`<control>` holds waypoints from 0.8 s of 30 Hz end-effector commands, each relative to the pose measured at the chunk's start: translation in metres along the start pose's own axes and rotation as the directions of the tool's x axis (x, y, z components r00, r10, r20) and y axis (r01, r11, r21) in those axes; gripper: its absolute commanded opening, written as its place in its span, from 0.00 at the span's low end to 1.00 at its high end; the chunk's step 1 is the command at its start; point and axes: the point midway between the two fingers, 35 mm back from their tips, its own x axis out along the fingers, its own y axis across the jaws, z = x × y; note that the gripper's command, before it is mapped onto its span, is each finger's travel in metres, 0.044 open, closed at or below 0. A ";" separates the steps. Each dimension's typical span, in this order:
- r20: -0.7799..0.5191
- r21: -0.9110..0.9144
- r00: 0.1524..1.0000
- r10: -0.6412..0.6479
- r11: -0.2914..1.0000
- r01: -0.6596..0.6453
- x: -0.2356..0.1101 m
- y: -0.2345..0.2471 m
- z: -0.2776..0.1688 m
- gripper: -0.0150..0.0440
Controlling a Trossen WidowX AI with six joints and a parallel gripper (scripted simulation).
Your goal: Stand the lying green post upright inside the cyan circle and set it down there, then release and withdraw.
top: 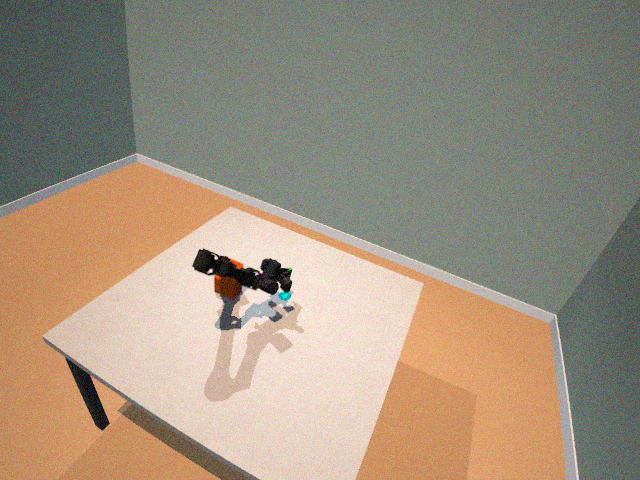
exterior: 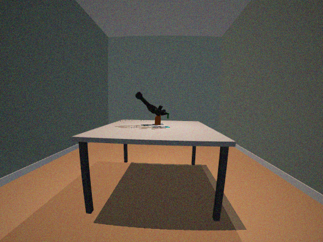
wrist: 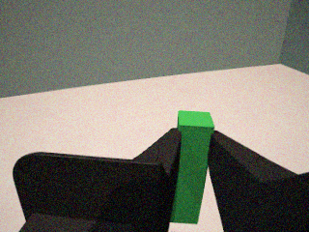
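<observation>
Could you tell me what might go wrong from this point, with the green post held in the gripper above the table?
1. The gripper is shut on the green post, which in the exterior view hangs above the table; opening now would likely drop and topple it.
2. The cyan circle is small and partly hidden under the gripper in the top view, so the post's foot could land off it.
3. The post looks slightly tilted between the fingers; it may tip on release.

Grey-green walls [exterior: 52, 78] w/ pale baseboard [top: 361, 242] enclosing orange floor [exterior: 156, 234]; white table [exterior: 198, 135] on dark legs [exterior: 86, 177] casting shadow [exterior: 161, 195] underneath
</observation>
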 end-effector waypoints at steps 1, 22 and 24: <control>0.021 -0.019 1.000 -0.011 1.000 0.012 -0.003 0.002 0.001 0.29; 0.045 -0.040 0.999 -0.029 0.999 0.031 -0.007 0.002 0.002 0.29; 0.045 -0.039 0.999 -0.029 0.999 0.030 -0.007 0.002 0.001 0.29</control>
